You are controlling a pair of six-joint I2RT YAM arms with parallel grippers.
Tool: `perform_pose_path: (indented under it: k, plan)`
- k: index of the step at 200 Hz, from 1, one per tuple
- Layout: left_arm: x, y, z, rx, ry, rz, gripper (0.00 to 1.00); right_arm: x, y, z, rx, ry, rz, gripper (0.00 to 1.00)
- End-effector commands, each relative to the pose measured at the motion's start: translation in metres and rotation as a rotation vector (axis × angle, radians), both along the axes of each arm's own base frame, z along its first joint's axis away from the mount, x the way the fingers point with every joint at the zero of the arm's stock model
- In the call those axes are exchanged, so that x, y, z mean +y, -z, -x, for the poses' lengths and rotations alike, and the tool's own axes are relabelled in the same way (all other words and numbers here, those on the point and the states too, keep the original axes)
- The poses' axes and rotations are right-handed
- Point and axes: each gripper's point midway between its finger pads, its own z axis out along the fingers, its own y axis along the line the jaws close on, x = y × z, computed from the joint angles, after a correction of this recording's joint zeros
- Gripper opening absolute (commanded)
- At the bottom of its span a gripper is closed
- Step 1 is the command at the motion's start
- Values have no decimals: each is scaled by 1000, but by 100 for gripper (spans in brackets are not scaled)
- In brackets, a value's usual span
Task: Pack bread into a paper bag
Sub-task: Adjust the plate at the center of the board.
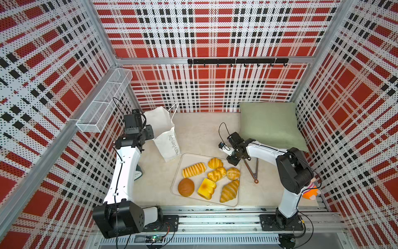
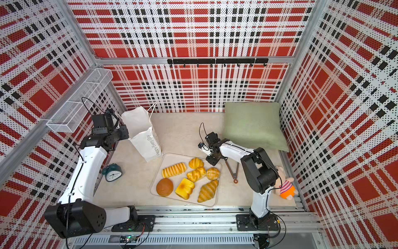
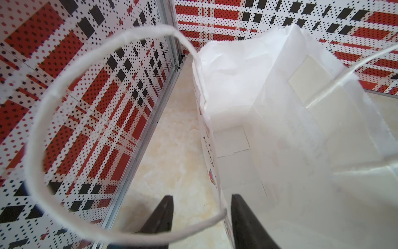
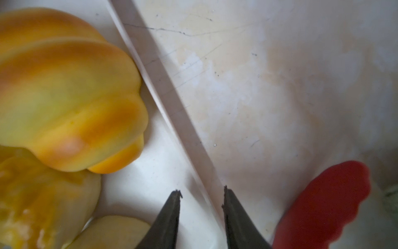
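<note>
Left pincer: jaws apart, one each side of a wall of the 1 paper bag, no clamp. Bag stands mouth open, near the left wall. 1 tray just beside the bag, with all 7 bread pieces on it. Open counter behind the tray. Right pincer: narrow gap, empty, over the tray's rim. 1 tongs just beside the tray. 1 cushion in the back right corner.

I see my seven golden-brown bread pieces lying close together, flat on the tray; my white paper bag stands open-mouthed just beside that tray.
</note>
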Motion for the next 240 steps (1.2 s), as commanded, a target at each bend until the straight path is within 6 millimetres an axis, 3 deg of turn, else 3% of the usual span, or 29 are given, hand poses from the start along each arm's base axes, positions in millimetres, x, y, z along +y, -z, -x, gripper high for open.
perform_pose_path:
  k: [1, 42, 82, 169, 240]
  plan:
    - [0, -2, 4, -12, -1, 10, 48, 8, 8, 3, 23, -23, -2, 34]
    - [1, -3, 6, -17, -5, 7, 48, 10, 20, 8, 59, -29, 14, 20]
    - [2, -4, 8, -23, -11, 1, 48, 10, 24, 10, 79, -25, 19, 0]
    - [3, -9, 13, -39, -20, -7, 49, 0, 35, 18, 118, 19, 53, 0]
    - [2, -12, 14, -49, -18, -5, 52, -41, 47, 26, 165, 215, 74, 0]
